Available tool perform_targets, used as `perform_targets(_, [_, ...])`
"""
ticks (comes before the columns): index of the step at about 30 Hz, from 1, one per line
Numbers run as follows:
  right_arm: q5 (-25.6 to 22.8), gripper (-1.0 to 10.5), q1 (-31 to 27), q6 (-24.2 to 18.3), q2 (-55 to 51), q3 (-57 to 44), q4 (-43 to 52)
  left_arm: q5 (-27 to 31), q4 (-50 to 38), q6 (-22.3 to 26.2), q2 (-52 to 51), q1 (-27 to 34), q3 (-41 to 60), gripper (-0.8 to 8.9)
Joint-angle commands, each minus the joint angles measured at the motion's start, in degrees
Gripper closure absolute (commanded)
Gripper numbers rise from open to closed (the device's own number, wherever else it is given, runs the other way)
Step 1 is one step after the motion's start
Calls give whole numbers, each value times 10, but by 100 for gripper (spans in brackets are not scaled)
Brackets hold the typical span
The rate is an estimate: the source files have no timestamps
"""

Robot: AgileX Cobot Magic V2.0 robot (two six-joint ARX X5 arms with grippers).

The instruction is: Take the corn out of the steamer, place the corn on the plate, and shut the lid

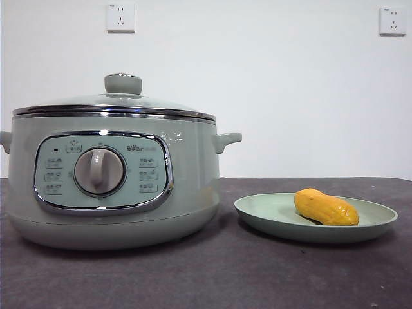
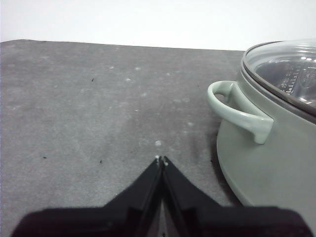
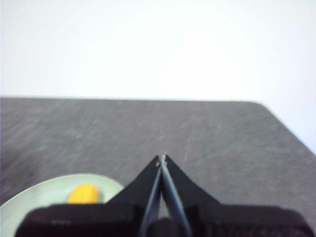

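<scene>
The sage-green steamer (image 1: 109,180) stands at the left of the front view with its glass lid (image 1: 116,106) seated on the chrome rim. The yellow-orange corn (image 1: 325,207) lies on the pale green plate (image 1: 270,215) to the steamer's right. In the left wrist view my left gripper (image 2: 161,160) is shut and empty above the dark mat, beside the steamer (image 2: 269,163) and its side handle (image 2: 237,112). My right gripper (image 3: 162,158) is shut and empty; its view shows the plate (image 3: 34,197) with the corn (image 3: 83,194) on it. Neither arm shows in the front view.
A dark grey mat (image 1: 257,277) covers the table. Two wall sockets (image 1: 120,17) sit high on the white wall behind. The table's far edge and a corner (image 3: 261,104) show in the right wrist view.
</scene>
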State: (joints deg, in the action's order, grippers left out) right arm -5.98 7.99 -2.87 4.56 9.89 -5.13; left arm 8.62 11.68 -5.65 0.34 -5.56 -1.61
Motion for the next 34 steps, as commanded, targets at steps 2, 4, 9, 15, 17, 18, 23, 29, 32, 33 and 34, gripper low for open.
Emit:
perform_targets(2, [1,944,-22,-2,-25,-54,17,1,-2,-4,-2,2,8,817])
perform_targets(4, [1,944,-30,1,-32,-70,17,1,-2,-4,-2,2,8,817])
perform_targets(9, [29,944,-35,4,-37,-96,14,1,-2,-4,-2,2,8,817])
perform_targets(15, [66,944,-35,20,-37,-96,-47,1,-2,-4,-2,2,8,817])
perform_targets(17, [75,944,-35,36,-37,-95,-52,1,-2,-4,-2,2,8,817])
perform_targets(18, [74,944,-35,34,-37,-95,-52,1,-2,-4,-2,2,8,817])
perform_targets(23, [71,944,-35,34,-37,-95,-52,1,-2,-4,-2,2,8,817])
perform_targets(29, [71,944,-35,34,-37,-95,-52,1,-2,-4,-2,2,8,817])
perform_targets(32, [71,944,-35,34,-37,-95,-52,1,-2,-4,-2,2,8,817])
perform_targets(33, [71,944,-35,34,-37,-95,-52,1,-2,-4,-2,2,8,817])
perform_targets(34, [71,944,-35,34,-37,-95,-52,1,-2,-4,-2,2,8,817])
